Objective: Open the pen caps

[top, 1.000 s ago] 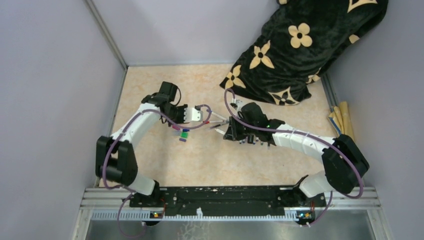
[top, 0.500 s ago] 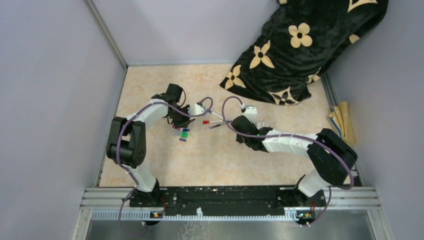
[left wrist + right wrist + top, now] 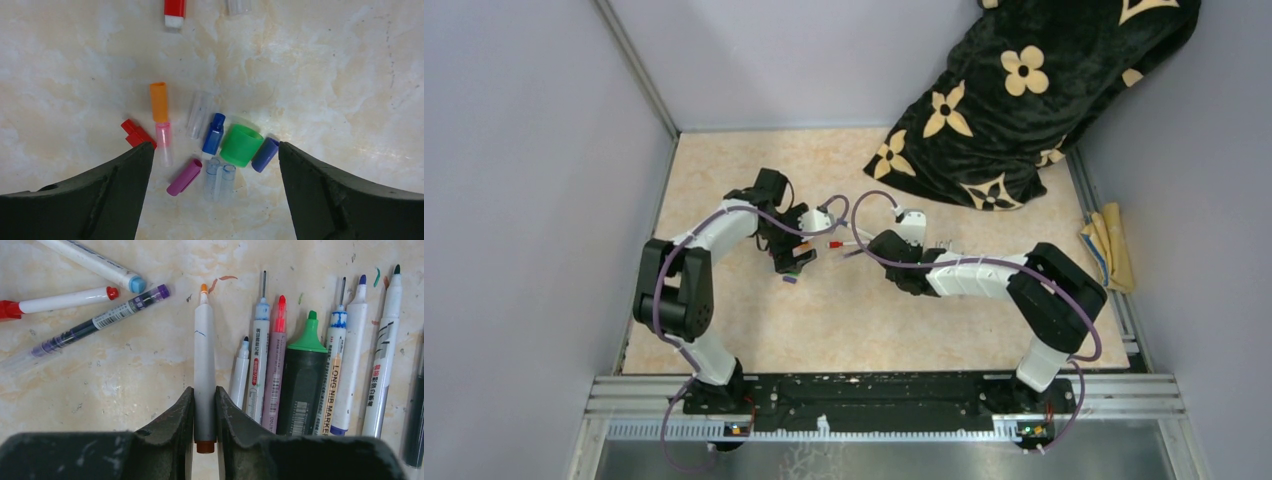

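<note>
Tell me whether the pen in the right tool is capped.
Uncapped: the grey pen clamped in the right tool shows a bare orange tip.

Loose pen caps lie clustered on the desk, left of its middle. They are orange, red, pink, clear, blue, purple and magenta, with one wide green cap among them. Near the desk's middle, uncapped pens lie side by side, tips pointing the same way. A white orange-tipped pen beside them is pinched in the right tool. Three more pens lie slanted nearby.
</note>
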Action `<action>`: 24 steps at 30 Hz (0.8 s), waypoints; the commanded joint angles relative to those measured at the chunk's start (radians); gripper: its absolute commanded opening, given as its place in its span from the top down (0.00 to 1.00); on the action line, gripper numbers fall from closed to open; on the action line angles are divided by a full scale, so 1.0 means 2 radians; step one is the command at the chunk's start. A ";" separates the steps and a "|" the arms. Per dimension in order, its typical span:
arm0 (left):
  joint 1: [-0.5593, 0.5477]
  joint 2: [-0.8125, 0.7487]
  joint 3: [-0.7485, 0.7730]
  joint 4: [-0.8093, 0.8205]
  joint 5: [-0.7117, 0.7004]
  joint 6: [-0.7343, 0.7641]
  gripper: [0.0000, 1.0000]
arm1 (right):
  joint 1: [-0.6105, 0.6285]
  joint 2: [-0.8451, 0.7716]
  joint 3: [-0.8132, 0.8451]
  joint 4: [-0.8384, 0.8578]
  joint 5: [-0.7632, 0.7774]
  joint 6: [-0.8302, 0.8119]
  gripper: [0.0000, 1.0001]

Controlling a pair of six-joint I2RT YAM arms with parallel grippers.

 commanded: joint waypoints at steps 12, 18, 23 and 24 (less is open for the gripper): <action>0.068 -0.028 0.146 -0.126 0.108 -0.047 0.01 | 0.008 -0.010 0.010 -0.035 0.000 0.009 0.66; 0.081 -0.038 0.190 -0.123 0.094 -0.104 0.01 | 0.004 -0.062 0.047 -0.022 -0.016 -0.057 0.69; 0.093 -0.039 0.230 -0.115 0.049 -0.146 0.01 | -0.042 -0.049 0.098 0.039 -0.170 -0.156 0.69; 0.098 -0.041 0.234 -0.113 0.047 -0.149 0.01 | -0.055 -0.032 0.117 0.038 -0.207 -0.172 0.69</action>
